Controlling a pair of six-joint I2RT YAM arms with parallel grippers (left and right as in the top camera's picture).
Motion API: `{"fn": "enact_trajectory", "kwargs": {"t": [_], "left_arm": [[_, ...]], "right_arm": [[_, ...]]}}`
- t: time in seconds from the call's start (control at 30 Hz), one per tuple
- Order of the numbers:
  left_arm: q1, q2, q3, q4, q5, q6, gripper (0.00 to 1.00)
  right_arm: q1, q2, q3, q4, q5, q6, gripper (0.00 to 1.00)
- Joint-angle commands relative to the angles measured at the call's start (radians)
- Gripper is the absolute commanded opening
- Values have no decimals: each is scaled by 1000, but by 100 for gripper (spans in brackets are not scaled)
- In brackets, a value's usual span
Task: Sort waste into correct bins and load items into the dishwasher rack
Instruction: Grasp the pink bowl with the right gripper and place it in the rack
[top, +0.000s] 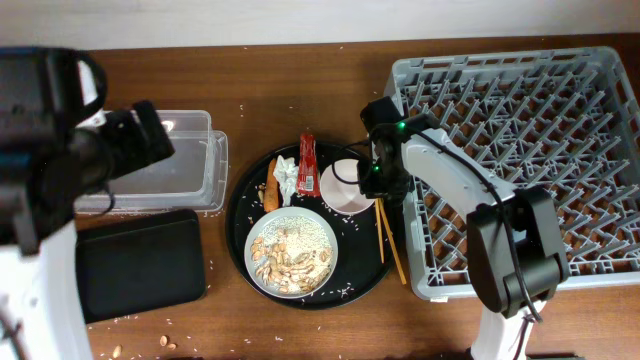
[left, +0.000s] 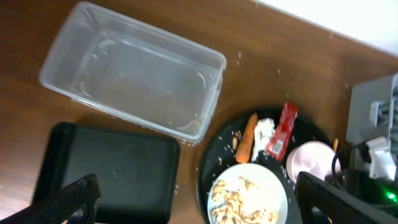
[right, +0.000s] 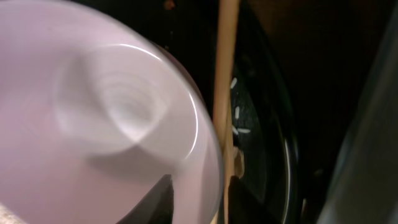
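My right gripper (top: 375, 180) (right: 211, 202) straddles the right rim of the pale pink bowl (top: 343, 192) (right: 93, 112), one finger inside and one outside, closing on it. The bowl rests on the round black tray. The wooden chopsticks (top: 390, 245) (right: 225, 74) lie beside the outer finger. The grey-white plate (top: 320, 222) (left: 277, 186) holds beige food scraps with rice (top: 290, 260). The carrot piece (top: 270, 190) (left: 247, 135), white tissue (top: 287, 175) (left: 263, 132) and red wrapper (top: 307, 162) (left: 283, 130) lie behind it. My left gripper (top: 135, 140) (left: 199, 202) hangs open and empty, high over the bins. The blue cup is out of view.
The clear tub (top: 165, 165) (left: 134, 87) and the shallow black tray (top: 140, 262) (left: 106, 168) stand at the left. The round black tray (top: 240, 200) is in the middle. The grey dishwasher rack (top: 500, 58) fills the right. Rice grains dot the table.
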Motion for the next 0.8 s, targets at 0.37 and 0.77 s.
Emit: {"fn": "enact_trajectory", "kwargs": {"t": [0.37, 0.77], "left_arm": [[0, -95, 5, 2, -79, -23, 99], [0, -95, 5, -25, -79, -23, 99]], "right_arm": [[4, -264, 137, -85, 310, -23, 4], [-143, -427, 132, -197, 1180, -19, 4]]}}
